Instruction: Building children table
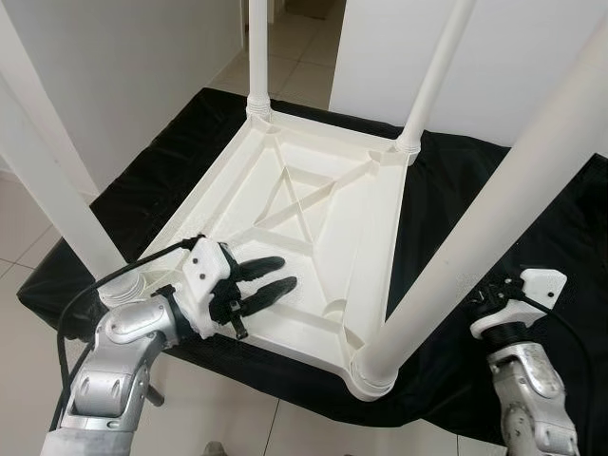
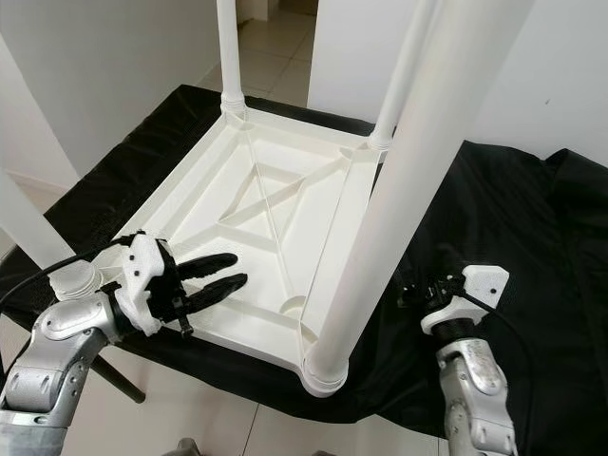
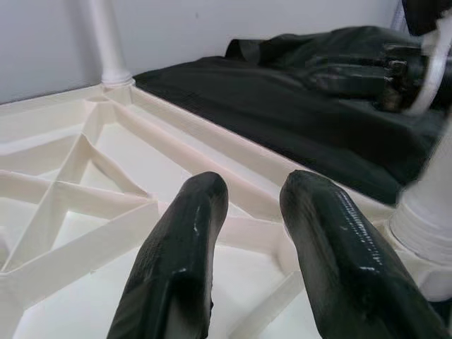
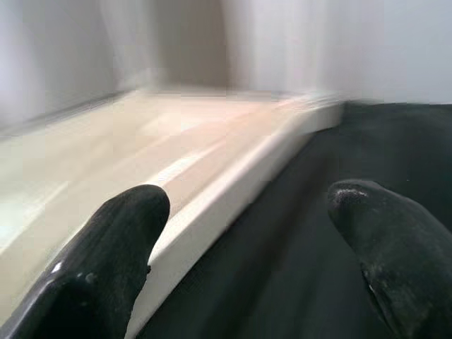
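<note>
Table point(image 1: 313, 218) upside down on black cloth point(image 1: 475, 313), all four legs point(image 1: 432, 71) seated; looks near finished. Left gripper point(image 1: 271, 282) over the ribbed underside, jaws narrowly apart, empty. Right gripper point(image 4: 244, 233) beside the rim, jaws wide, empty. Next, probably: grip and turn upright. No writing legible.

Left gripper point(image 3: 251, 212) with two black fingers point(image 3: 185, 247) slightly apart, nothing between them, hovering over the ribbed underside of the white table top point(image 3: 78, 198). Crossed ribs just beyond the fingertips. One white leg point(image 3: 107, 35) upright in the far corner socket, another leg base point(image 3: 427, 226) near beside the fingers. Black cloth point(image 3: 282, 113) along the table's edge, white wall point(image 3: 212, 28) behind.
</note>
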`<state>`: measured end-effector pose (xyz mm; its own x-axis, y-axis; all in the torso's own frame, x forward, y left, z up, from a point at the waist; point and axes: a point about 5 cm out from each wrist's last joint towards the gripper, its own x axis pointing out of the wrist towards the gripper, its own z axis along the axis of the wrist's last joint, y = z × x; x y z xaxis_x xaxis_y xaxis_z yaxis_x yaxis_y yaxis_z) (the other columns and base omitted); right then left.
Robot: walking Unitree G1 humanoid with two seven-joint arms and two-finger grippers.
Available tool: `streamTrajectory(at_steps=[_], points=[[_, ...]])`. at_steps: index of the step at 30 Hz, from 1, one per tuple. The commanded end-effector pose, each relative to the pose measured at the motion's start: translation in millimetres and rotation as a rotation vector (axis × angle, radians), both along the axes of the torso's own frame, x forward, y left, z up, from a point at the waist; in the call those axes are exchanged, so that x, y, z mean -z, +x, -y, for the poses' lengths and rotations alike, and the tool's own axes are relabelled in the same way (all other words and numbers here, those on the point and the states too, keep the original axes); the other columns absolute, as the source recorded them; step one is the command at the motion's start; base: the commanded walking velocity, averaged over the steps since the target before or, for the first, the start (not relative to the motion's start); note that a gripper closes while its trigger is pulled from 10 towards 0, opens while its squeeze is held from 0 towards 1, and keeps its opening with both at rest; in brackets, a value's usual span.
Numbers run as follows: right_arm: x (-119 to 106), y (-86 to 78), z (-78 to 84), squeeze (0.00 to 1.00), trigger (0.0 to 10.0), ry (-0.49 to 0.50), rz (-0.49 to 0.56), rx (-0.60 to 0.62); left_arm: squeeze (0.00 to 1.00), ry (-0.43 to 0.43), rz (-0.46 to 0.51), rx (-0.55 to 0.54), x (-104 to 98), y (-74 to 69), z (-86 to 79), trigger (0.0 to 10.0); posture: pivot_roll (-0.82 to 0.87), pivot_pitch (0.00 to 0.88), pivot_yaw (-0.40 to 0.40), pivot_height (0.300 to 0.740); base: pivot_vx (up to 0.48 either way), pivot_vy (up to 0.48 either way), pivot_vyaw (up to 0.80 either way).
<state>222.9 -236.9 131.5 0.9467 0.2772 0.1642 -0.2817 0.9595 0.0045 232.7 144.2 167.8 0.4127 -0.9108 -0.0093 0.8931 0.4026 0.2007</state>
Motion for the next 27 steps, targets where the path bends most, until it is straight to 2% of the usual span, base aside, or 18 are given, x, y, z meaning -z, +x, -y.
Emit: streamTrajectory(at_steps=[1, 4, 6, 7, 9, 12, 14, 15, 19, 23, 27], points=[[1.5, -10.0, 2.6, 0.00, 10.0, -0.008, -0.036, -0.114, 0.00, -0.028, -0.002, -0.193, -4.0, 1.6, -12.8, 10.0, -0.02, 0.035, -0.071, 0.740, 0.000, 0.000, 0.00], [2.1, -15.1, 3.3, 0.00, 10.0, -0.026, -0.051, -0.159, 0.00, -0.022, -0.008, -0.177, -4.5, -2.3, -14.9, 10.0, -0.01, 0.034, -0.070, 0.740, 0.000, 0.000, 0.00], [4.9, -33.1, 0.4, 0.00, 10.0, -0.058, -0.109, -0.290, 0.00, -0.016, -0.067, -0.074, -3.6, -21.1, -19.3, 10.0, -0.01, 0.036, -0.070, 0.740, 0.000, 0.000, 0.00], [4.9, -33.1, 0.4, 0.00, 10.0, -0.058, -0.109, -0.290, 0.00, -0.016, -0.067, -0.074, -3.6, -21.1, -19.3, 10.0, -0.01, 0.036, -0.070, 0.740, 0.000, 0.000, 0.00], [5.5, -53.7, -5.5, 0.00, 10.0, -0.082, -0.176, -0.448, 0.00, -0.018, -0.115, 0.009, -7.6, -37.5, -21.7, 10.0, -0.01, 0.034, -0.067, 0.740, 0.000, 0.000, 0.00], [4.1, -62.4, -8.6, 0.00, 10.0, -0.080, -0.207, -0.525, 0.00, -0.028, -0.147, 0.040, -10.3, -43.3, -22.3, 10.0, -0.01, 0.033, -0.065, 0.740, 0.000, 0.000, 0.00], [0.1, -73.0, -10.5, 0.00, 10.0, -0.093, -0.243, -0.620, 0.00, 0.001, -0.176, 0.105, -12.0, -54.5, -23.2, 10.0, -0.01, 0.030, -0.062, 0.740, 0.000, 0.000, 0.00], [0.1, -73.0, -10.5, 0.00, 10.0, -0.093, -0.243, -0.620, 0.00, 0.001, -0.176, 0.105, -12.0, -54.5, -23.2, 10.0, -0.01, 0.030, -0.062, 0.740, 0.000, 0.000, 0.00], [-8.6, -83.8, -11.9, 0.00, 10.0, -0.118, -0.283, -0.752, 0.00, 0.050, -0.213, 0.162, -13.8, -63.6, -24.4, 10.0, -0.01, 0.025, -0.051, 0.740, 0.000, 0.000, 0.00], [-14.1, -85.9, -16.6, 0.00, 10.0, -0.135, -0.284, -0.818, 0.00, 0.075, -0.231, 0.184, -14.2, -66.5, -23.1, 10.0, -0.01, 0.024, -0.048, 0.740, 0.000, 0.000, 0.00], [-18.7, -77.5, -26.5, 0.00, 10.0, -0.157, -0.248, -0.857, 0.00, 0.099, -0.248, 0.209, -12.0, -67.3, -15.9, 10.0, -0.01, 0.022, -0.049, 0.740, 0.000, 0.000, 0.00]])
